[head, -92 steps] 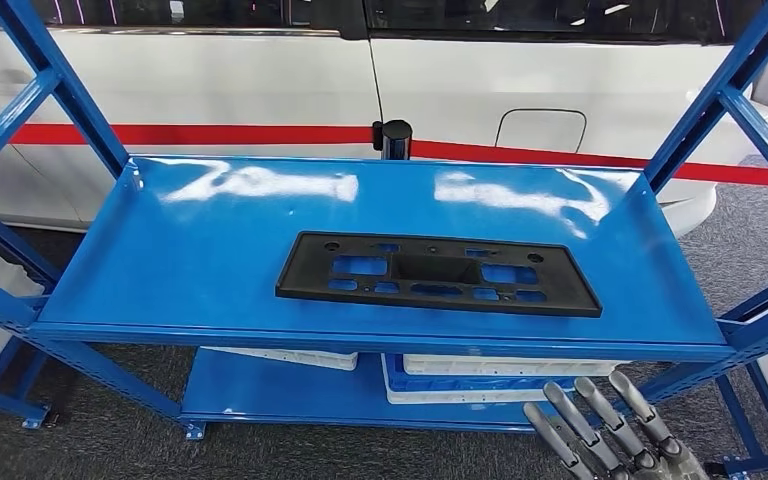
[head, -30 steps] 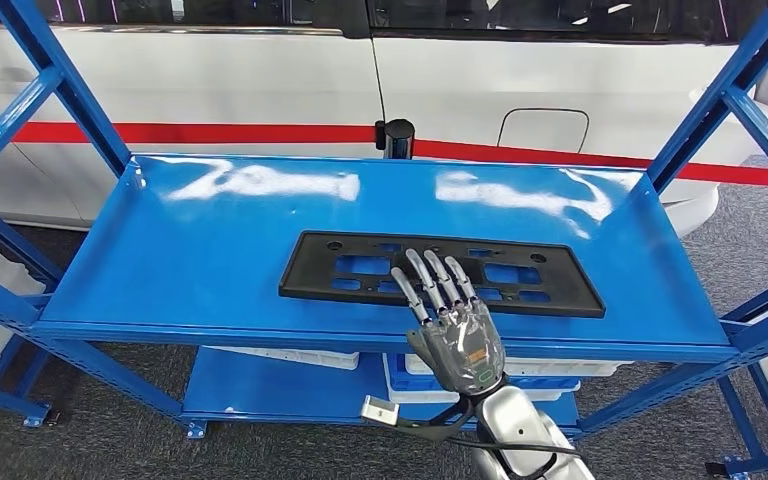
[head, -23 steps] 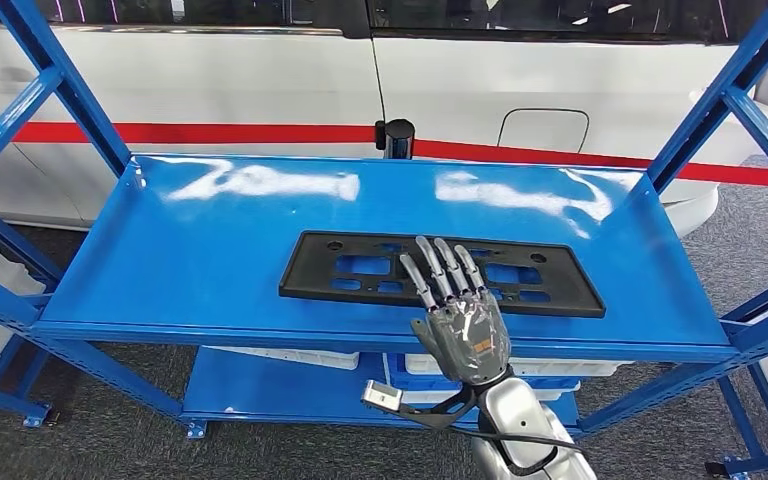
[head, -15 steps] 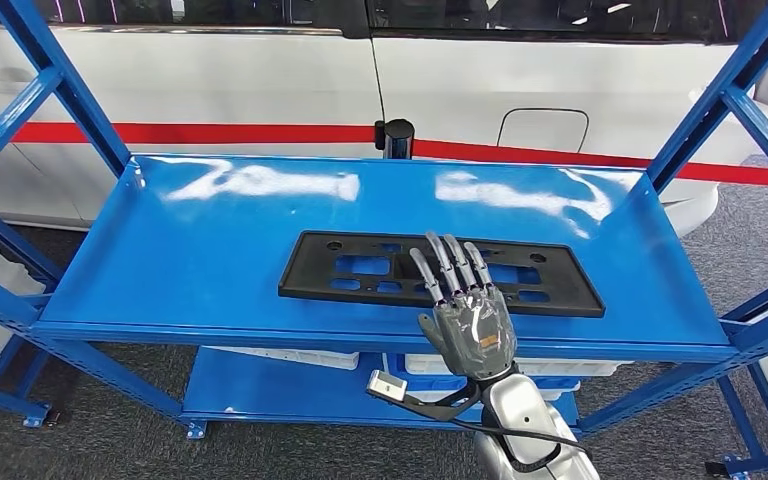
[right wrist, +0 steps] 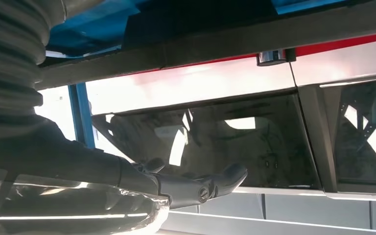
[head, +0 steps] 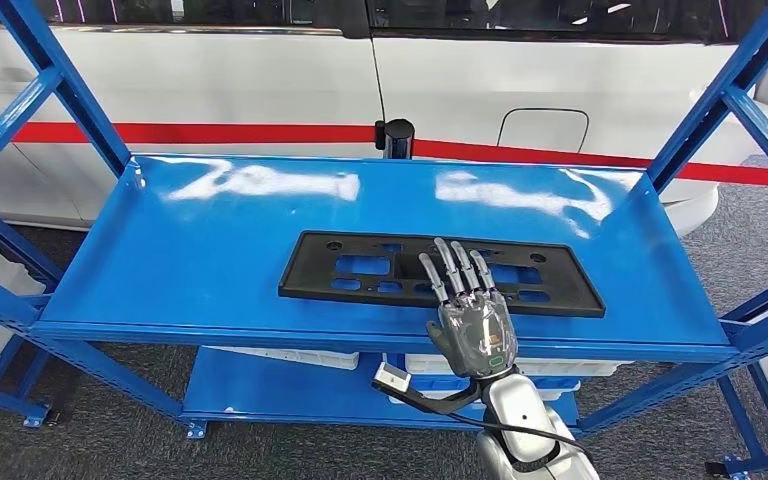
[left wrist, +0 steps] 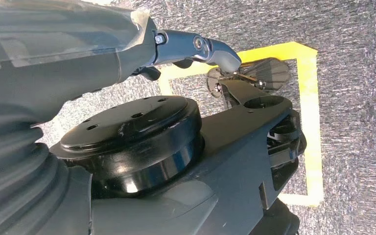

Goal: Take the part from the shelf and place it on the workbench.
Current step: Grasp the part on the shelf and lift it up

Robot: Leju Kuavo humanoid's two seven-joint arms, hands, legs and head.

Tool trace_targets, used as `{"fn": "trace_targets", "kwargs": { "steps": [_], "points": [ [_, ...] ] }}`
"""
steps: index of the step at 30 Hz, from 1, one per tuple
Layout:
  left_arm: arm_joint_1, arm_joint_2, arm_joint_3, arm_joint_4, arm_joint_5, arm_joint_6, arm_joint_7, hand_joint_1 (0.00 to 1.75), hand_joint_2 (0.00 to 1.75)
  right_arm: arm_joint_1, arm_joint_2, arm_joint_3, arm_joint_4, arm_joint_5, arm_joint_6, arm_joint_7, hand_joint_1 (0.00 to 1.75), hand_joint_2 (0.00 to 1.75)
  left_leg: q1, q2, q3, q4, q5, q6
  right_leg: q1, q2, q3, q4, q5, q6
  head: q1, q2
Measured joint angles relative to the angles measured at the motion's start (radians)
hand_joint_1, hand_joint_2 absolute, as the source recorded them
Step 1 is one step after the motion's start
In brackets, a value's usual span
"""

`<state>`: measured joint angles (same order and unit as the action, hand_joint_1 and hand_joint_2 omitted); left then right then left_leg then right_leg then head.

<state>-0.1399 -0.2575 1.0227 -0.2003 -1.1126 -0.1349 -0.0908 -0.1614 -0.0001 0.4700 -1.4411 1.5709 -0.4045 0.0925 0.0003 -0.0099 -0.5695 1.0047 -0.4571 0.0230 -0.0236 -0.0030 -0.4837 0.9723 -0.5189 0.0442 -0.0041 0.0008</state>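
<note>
The part (head: 440, 272), a flat black plastic plate pierced with cut-outs, lies on the upper board of the blue shelf (head: 210, 250), a little right of the middle and close to the near edge. Its long axis runs left to right, parallel to that edge. The right hand (head: 468, 318) is held over the near edge of the shelf, palm down, with the fingers (head: 448, 268) stretched straight and slightly spread, pointing to the far side across the right-of-centre stretch of the part. Nothing is gripped. Whether the fingertips touch the part or only hang above it cannot be told from the head view. The fingers thus lie crosswise to the long axis, and the part's near long edge sits just under the knuckles, so a grasp is judged to call for the fingers to be curled over or under that near edge. The left hand (left wrist: 196, 49) hangs low by the floor with its fingers apart on nothing, well away from the shelf, so the right hand is clearly the nearer one
</note>
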Motion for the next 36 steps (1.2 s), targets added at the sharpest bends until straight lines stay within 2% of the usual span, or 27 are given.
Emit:
{"fn": "trace_targets", "kwargs": {
  "steps": [9,20,24,29,36],
  "points": [
    [0.0,0.0,-0.001,0.0,-0.009,-0.004,0.014,0.0,1.75,-0.037,-0.001,-0.006,0.04,0.0,0.017,0.018,0.0,1.75,0.0,0.0,0.0,0.0,0.0,0.0,0.0,0.0,0.0,0.0,0.0,0.0,0.0,0.0],
    [-0.003,0.0,-0.001,0.002,-0.005,-0.004,0.021,0.0,1.75,-0.112,0.047,-0.031,0.141,0.0,0.017,0.0,0.0,1.75,0.0,0.001,-0.001,0.0,0.001,0.0,0.0,0.0,0.008,0.001,0.0,0.0,0.0,0.0],
    [-0.004,0.0,-0.001,0.004,0.003,-0.001,0.026,0.0,1.75,-0.155,0.077,-0.04,0.22,-0.012,0.024,-0.013,1.75,1.75,0.0,0.001,0.0,0.0,0.001,0.0,0.0,0.0,0.008,0.001,0.0,0.0,0.0,0.0],
    [-0.007,-0.002,0.0,0.006,0.007,-0.001,0.025,0.0,1.75,-0.201,0.107,-0.049,0.328,-0.038,0.039,-0.04,1.75,1.75,0.0,0.0,0.0,0.0,0.001,0.0,0.0,0.0,0.007,0.001,0.0,0.0,0.0,0.0],
    [-0.01,-0.002,0.0,0.006,0.011,-0.001,0.025,0.0,1.75,-0.222,0.123,-0.05,0.385,-0.041,0.039,-0.043,1.75,1.75,0.0,0.0,0.0,0.0,0.001,0.001,0.0,0.0,0.008,0.001,0.0,0.0,0.0,0.0]
  ]
}}
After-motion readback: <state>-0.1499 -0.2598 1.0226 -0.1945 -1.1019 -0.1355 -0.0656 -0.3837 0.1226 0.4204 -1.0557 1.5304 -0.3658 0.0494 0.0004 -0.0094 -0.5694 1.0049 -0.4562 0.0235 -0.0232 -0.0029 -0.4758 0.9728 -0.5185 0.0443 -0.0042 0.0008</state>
